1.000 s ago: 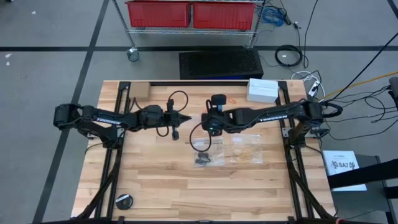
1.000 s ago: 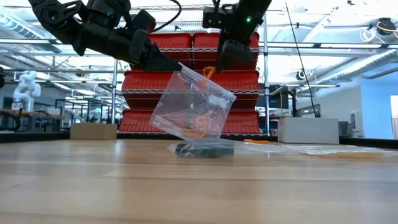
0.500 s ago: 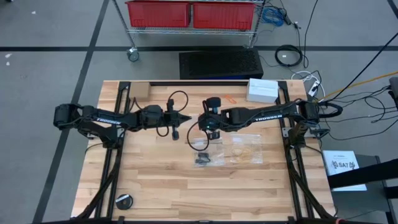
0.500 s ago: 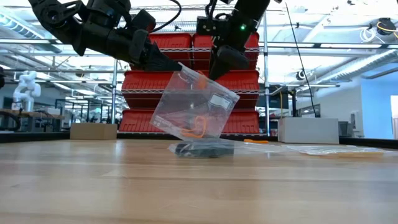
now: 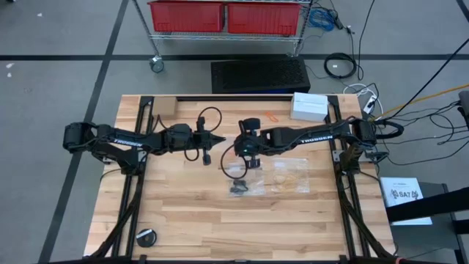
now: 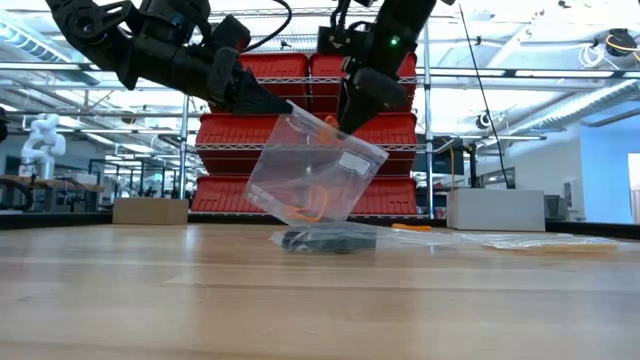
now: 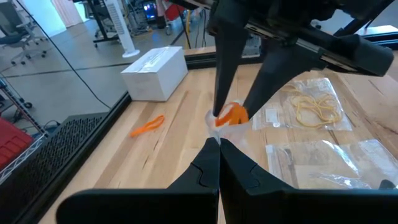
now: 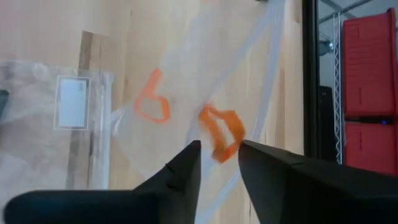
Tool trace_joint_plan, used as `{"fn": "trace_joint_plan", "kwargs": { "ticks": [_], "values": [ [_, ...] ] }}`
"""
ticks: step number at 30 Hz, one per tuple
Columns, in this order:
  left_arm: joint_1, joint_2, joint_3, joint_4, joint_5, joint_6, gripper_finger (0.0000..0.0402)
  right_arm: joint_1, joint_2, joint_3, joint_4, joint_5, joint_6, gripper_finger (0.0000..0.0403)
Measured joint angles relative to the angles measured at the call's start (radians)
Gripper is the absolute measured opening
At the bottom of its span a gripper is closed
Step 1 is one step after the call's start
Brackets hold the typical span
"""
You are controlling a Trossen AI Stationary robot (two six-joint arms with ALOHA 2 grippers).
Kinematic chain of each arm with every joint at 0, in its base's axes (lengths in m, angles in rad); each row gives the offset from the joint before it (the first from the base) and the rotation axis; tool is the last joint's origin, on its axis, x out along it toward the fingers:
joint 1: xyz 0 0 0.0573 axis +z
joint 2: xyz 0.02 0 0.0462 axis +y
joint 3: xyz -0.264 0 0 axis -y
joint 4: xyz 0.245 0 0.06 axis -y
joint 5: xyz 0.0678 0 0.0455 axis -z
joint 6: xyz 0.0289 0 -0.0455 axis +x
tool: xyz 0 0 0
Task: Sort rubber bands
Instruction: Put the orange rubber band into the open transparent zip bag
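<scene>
High view: both arms are meeting mid-desk (image 5: 183, 220). Low view: the left claw (image 6: 283, 106) is clenching the clear bag's (image 6: 310, 175) rim. Right wrist view: the right claw (image 8: 219, 160) is releasing an orange rubber band (image 8: 221, 132) at the bag's mouth.

Robot lab with red bins (image 5: 227, 16)

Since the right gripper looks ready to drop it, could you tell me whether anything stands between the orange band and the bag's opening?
Nothing visible does. The right gripper is releasing the orange rubber band right at the top edge of the clear bag, which the left gripper holds up by a corner.
</scene>
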Motion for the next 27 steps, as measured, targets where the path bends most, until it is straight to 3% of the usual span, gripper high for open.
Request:
{"fn": "trace_joint_plan", "kwargs": {
  "ticks": [13,17,21,27],
  "values": [
    [0.0,0.0,0.0,0.0,0.0,0.0,0.0,-0.008,-0.004,0.187,-0.202,-0.004,0.084,0.0184],
    [0.0,0.0,0.0,0.0,0.0,0.001,0.0,-0.058,-0.008,0.189,-0.318,-0.135,0.138,0.0187],
    [0.0,0.0,0.0,-0.002,0.0,0.002,0.0,-0.117,-0.014,0.13,-0.382,-0.347,0.168,0.0187],
    [0.0,-0.001,0.0,-0.018,0.0,0.003,0.0,-0.184,-0.109,-0.125,-0.214,-0.371,0.182,0.0187]
  ]
}}
